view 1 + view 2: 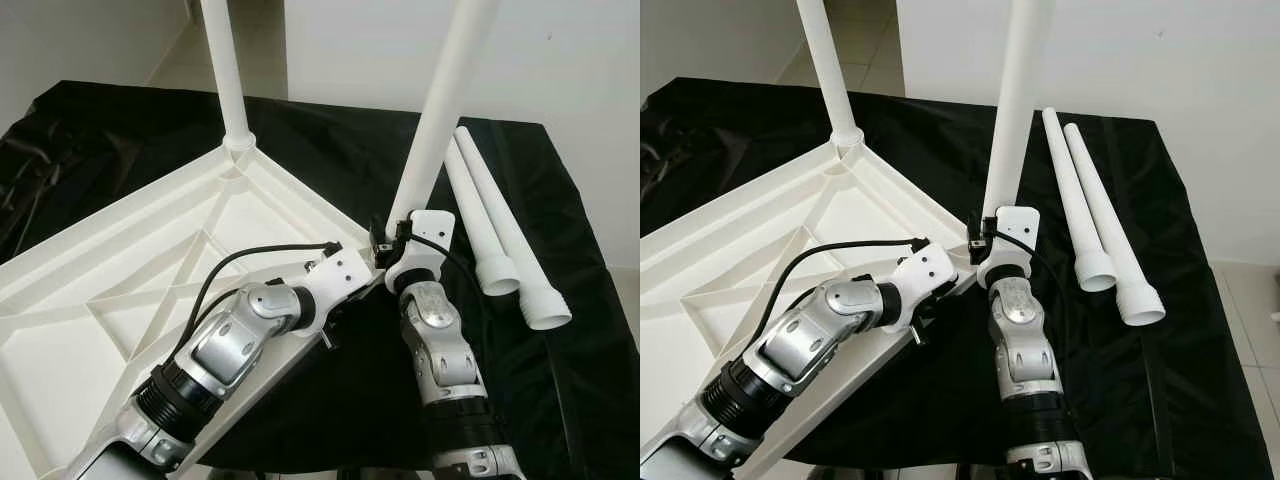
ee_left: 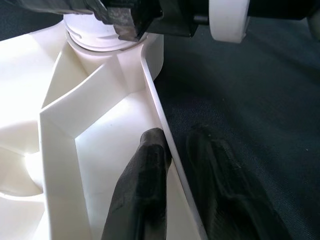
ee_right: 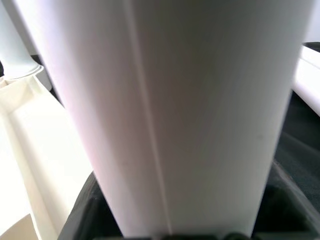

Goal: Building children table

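Right, the right gripper (image 1: 985,240) pinches the white leg (image 1: 1015,110) upright at the tabletop's (image 1: 730,250) corner; left gripper (image 2: 175,165) clamps its rim (underside up).

Two loose legs (image 1: 500,225) lie right of the upturned tabletop (image 1: 120,300) on the cloth (image 1: 560,380)

Both upright legs, the far leg (image 1: 227,75) and the near leg (image 1: 440,110), run off the top edge, so you can't see their ends. The tabletop (image 1: 80,330) is cut off at the left and bottom edges. The right gripper (image 1: 393,243) is hidden behind its own wrist in the head views; the right wrist view shows its fingers on either side of the near leg.
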Controlling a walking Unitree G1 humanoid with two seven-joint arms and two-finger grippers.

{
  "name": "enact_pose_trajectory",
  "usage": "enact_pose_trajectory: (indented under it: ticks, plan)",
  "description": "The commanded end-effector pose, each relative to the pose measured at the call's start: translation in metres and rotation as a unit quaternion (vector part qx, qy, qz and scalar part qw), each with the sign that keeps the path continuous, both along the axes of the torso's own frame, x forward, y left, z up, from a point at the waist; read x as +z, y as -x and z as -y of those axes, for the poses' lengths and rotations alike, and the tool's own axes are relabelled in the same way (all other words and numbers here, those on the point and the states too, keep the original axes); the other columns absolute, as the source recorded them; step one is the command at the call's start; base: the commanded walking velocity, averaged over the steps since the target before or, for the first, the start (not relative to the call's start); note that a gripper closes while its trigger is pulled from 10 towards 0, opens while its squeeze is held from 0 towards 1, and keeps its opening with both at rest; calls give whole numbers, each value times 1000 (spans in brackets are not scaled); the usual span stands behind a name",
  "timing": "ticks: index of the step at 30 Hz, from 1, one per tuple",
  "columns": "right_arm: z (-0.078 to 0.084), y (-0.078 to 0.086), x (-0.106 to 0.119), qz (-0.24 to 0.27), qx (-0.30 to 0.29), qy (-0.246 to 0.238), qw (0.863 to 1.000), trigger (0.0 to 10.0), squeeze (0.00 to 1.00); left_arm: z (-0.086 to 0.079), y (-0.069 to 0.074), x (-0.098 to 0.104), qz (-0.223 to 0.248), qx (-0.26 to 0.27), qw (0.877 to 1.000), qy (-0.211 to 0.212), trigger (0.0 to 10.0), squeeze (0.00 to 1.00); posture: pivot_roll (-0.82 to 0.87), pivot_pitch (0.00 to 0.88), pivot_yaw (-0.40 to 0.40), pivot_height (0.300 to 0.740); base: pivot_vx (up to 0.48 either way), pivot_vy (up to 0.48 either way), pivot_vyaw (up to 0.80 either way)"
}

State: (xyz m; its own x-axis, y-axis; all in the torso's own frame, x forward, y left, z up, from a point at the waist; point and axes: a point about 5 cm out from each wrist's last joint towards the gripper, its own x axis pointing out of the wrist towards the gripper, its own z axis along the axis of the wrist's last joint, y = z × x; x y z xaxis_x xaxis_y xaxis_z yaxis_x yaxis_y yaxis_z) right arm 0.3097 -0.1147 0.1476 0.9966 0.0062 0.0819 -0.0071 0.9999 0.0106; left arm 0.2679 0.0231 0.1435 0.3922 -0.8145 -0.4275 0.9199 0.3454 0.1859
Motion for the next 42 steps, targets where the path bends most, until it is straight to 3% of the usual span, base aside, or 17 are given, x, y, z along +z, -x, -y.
enact_pose_trajectory:
  ticks: [1,4,5,13,15,17,21,22,24,29,35,42]
  plan:
    - [14,1,-9,-30,-48,1,998,10000,0,3,14,-20,-54,-34,998,-16,10000,0,-25,74,-15,740,0,0,0]
    - [17,1,-9,-30,-46,1,999,10000,0,3,14,-20,-54,-34,998,-16,10000,0,-26,72,-16,740,0,0,0]
    - [17,1,-8,-27,-43,-6,999,10000,1000,3,14,-20,-54,-34,998,-16,10000,0,-26,70,-16,740,0,0,0]
    - [19,3,-5,-11,18,-20,1000,10000,1000,4,14,-20,-52,-34,998,-17,10000,0,-29,65,-16,740,0,0,0]
    - [21,3,-4,3,75,-30,997,10000,1000,5,14,-20,-52,-34,998,-17,10000,0,-29,65,-15,740,0,0,0]
    - [21,3,-4,3,75,-30,997,10000,1000,5,14,-20,-52,-34,998,-17,10000,0,-29,65,-15,740,0,0,0]
    - [25,4,-3,9,133,-29,991,10000,1000,5,14,-20,-51,-34,998,-17,10000,0,-31,64,-13,740,0,0,0]
    - [30,4,-4,10,171,-8,985,10000,0,5,13,-20,-50,-34,998,-17,10000,0,-33,63,-11,740,0,0,0]
    - [40,4,-5,13,241,40,969,10000,0,5,12,-20,-50,-35,998,-17,10000,0,-36,62,-8,740,0,0,0]
    - [49,2,-9,2,297,65,953,10000,0,5,11,-19,-47,-35,998,-18,10000,0,-34,65,-2,740,0,0,0]
    - [61,-6,-7,-4,333,72,940,10000,0,5,9,-17,-43,-33,998,-17,10000,0,-30,70,-4,740,0,0,0]
    - [64,-18,-5,-6,351,67,934,10000,0,6,10,-17,-44,-30,998,-15,10000,0,-19,78,-11,740,0,0,0]
